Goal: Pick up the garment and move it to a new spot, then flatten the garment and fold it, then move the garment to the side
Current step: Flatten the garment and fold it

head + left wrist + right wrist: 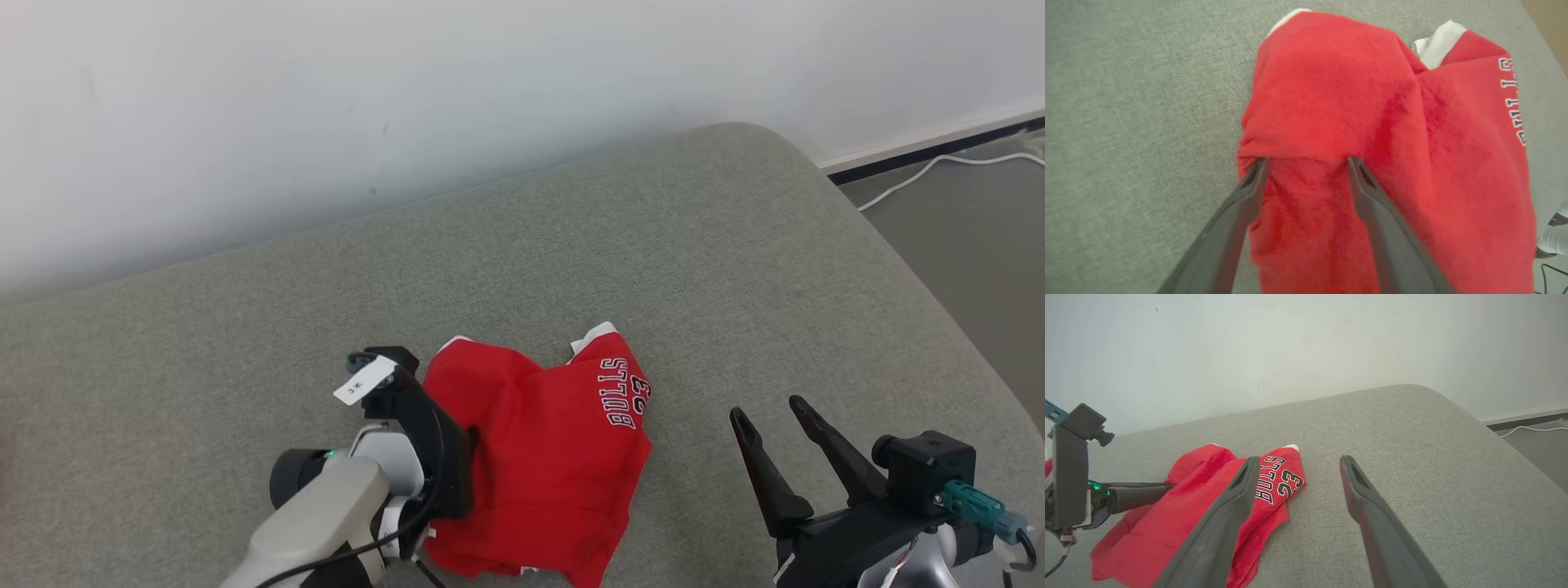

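Left claw [1307, 160]: jaws wide, nothing pinched. It points down at the cloth with one finger near the left edge and the other further in, so a raised fold lies just ahead of both tips. Whether the tips press the fabric cannot be told.

Garment [547, 457]: a red jersey, crumpled, lying directly under and ahead of the left claw, and to the left of the right claw, apart from it.

Lettering [627, 392]: the printed name and number sit on the side of the jersey furthest from the left claw and nearest the right one.

White trim [594, 336]: it peeks out at the far edge, beyond the left claw's tips, which suggests that the jersey is doubled over on itself.

Right claw [767, 407]: jaws wide and empty, raised above the bare grey cushion [702, 237] beside the jersey. It is probably waiting clear so that the left arm can work.

Step in hand: likely the first pick-up, since the spread fingers suit closing on the fold.

Risk: a grip on one layer alone could let the rest trail.
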Motion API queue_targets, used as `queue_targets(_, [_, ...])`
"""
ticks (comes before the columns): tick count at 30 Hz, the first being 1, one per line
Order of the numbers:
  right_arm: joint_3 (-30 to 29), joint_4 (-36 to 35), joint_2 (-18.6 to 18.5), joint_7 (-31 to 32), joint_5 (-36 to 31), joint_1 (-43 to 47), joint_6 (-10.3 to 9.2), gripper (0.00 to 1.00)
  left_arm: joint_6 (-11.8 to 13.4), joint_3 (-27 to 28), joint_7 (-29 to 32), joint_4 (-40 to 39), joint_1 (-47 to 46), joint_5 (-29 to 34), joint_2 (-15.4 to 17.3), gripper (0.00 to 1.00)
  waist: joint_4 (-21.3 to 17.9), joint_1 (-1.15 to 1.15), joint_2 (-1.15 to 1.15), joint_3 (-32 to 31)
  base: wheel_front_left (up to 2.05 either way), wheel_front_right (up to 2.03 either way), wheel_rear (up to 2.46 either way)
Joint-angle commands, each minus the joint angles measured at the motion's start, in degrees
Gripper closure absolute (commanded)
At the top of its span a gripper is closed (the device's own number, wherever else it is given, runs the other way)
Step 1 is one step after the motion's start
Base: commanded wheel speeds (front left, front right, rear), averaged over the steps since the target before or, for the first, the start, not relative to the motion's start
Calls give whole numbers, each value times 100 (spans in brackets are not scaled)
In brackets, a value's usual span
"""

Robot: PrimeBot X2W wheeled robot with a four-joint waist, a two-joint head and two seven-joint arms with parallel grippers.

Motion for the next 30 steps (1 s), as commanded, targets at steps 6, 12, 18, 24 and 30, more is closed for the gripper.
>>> queue_targets(6, [21, 17, -21, 7, 4, 40, -2, 0, -1, 122, -44, 94, -206, -58, 120, 0, 67, 0, 0, -15, 0, 0, 0])
queue_targets(12, [34, 15, -21, -6, 24, 21, -2, 0, -7, 92, 144, 237, -162, -112, 179, 0, 71, 0, 0, 8, 0, 0, 0])
queue_targets(18, [63, 26, -21, -16, 52, -53, -2, 0, -74, 108, 252, 310, -55, -236, 131, 0, 24, 0, 0, 92, 0, 0, 0])
queue_targets(24, [82, 52, -21, -30, 62, -115, -2, 0, -138, 81, 308, 375, -66, -305, 68, 68, -35, 0, 0, 160, 0, 0, 0])
queue_targets(30, [50, 75, -21, -46, 71, -124, -2, 0, -270, 155, 29, 286, -215, -309, 54, 100, -38, 0, 0, 176, 0, 0, 0])
